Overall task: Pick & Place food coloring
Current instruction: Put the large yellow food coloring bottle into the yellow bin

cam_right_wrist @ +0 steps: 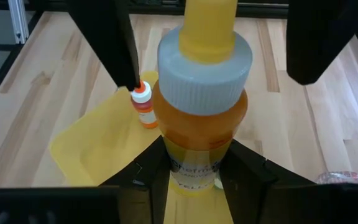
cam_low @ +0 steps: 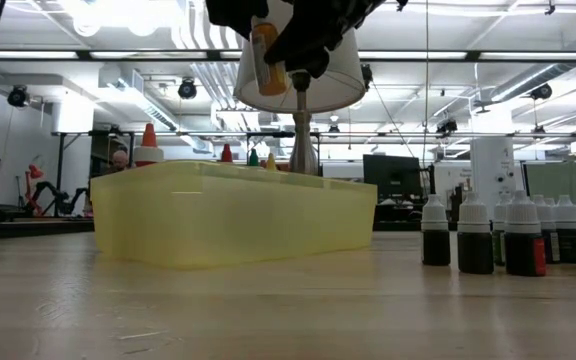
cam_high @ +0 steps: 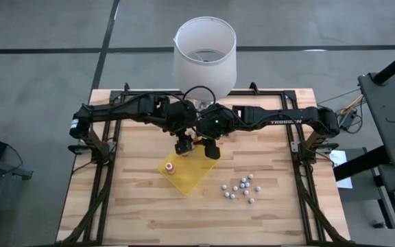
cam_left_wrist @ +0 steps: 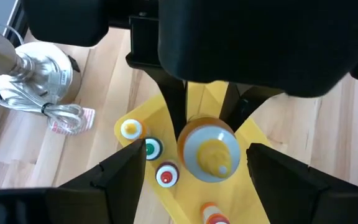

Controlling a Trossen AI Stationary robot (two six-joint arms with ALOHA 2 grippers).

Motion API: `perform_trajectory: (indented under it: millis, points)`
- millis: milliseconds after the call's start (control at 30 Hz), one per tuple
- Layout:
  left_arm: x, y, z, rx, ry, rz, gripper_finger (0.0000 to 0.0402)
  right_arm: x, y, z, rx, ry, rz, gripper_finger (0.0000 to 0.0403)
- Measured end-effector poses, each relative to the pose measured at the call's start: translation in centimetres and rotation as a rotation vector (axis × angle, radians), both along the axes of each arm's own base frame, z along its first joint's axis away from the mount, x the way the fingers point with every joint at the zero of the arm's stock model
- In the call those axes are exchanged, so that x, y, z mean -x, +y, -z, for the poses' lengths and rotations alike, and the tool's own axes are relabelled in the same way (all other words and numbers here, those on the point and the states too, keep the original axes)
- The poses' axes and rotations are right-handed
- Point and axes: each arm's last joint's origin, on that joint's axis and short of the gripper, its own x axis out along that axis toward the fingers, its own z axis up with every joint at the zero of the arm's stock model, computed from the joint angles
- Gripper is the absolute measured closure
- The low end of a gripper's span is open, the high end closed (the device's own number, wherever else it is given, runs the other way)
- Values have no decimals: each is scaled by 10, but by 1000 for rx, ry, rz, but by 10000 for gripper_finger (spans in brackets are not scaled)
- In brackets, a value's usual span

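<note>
Handover step, in progress. Right gripper point(cam_right_wrist: 194, 177) is clamping 1 yellow-capped food coloring bottle point(cam_right_wrist: 201, 93) above the yellow tray point(cam_high: 187, 173). Left gripper point(cam_high: 182, 145) is part open around its cap end. Next move, likely: closing left gripper on the cap end, right gripper still holding.

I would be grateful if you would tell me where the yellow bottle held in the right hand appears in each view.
High view: hidden beneath the two hands, above the yellow tray.
Low view: yellow bottle at top centre, above the tray.
Left wrist view: centre, seen cap-on, over the tray.
Right wrist view: centre, clamped in the right hand.
Shared landmark: the yellow tray.
</note>
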Motion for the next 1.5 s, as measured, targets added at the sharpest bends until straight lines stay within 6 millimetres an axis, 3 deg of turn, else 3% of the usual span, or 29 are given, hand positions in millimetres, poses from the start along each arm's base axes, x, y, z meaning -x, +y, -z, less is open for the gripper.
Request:
perform_trajectory:
  millis: [367, 933, 1500]
  points:
    - [-1, 1, 0, 0, -9, -1, 164, 0, 0, 0, 0, 0, 0, 290]
    - [-6, -1, 13, 38, -1, 18, 271, 1, 0, 1, 1, 10, 2, 291]
    - [-4, 0, 5, 18, -17, 45, 262, 0, 0, -1, 0, -4, 1, 292]
